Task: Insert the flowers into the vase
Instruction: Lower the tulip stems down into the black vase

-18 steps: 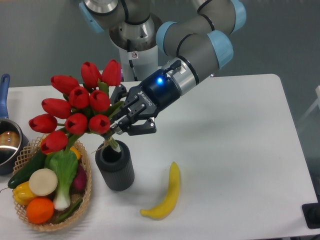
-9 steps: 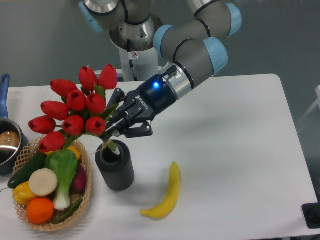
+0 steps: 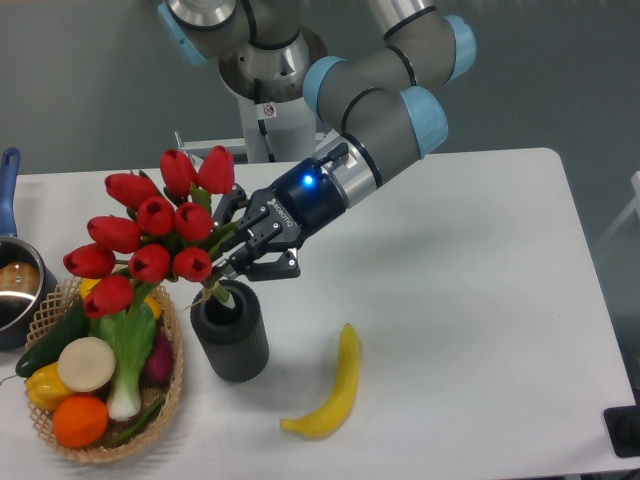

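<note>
Where fingers (image 3: 262, 262) close: flowers (image 3: 150, 235) stems.

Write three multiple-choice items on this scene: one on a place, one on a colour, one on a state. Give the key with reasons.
1. Where is the banana?
A. in the basket
B. on the table, right of the vase
C. inside the pot

2. What colour are the tulips?
A. red
B. yellow
C. white

3. How does the tool stand?
A. open, far from everything
B. shut on the tulips' stems
C. shut on the banana

Key: B, it lies on the table beside the vase; A, every bloom is red; B, its fingers clamp the stems just above the vase's mouth.
</note>
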### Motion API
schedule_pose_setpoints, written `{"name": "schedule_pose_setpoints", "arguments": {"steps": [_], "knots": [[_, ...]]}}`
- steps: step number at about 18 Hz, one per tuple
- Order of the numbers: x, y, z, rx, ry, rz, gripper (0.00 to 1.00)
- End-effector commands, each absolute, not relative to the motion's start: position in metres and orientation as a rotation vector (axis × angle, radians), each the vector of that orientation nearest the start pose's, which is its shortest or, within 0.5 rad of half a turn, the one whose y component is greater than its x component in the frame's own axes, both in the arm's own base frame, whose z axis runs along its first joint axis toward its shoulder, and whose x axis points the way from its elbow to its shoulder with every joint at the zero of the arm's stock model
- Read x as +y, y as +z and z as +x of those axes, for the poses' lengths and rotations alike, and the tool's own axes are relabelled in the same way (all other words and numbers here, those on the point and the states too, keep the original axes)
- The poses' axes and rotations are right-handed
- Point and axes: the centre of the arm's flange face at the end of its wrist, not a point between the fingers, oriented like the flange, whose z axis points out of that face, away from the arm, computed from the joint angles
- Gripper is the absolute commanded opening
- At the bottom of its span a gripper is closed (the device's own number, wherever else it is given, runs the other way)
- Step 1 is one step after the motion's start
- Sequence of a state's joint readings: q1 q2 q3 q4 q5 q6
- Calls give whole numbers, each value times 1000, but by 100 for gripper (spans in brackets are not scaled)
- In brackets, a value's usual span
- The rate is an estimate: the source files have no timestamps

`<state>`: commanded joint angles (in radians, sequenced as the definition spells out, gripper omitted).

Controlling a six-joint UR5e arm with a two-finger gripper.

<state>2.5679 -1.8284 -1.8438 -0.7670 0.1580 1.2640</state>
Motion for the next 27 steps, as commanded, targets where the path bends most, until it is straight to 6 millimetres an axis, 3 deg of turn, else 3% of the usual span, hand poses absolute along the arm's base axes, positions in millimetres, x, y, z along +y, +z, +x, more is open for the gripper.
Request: {"name": "schedule_pose_setpoints", "arguments": {"steps": [7, 27], "knots": [[498, 368, -335, 417, -450, -1690, 26], [492, 314, -331, 405, -475, -1705, 26]]}}
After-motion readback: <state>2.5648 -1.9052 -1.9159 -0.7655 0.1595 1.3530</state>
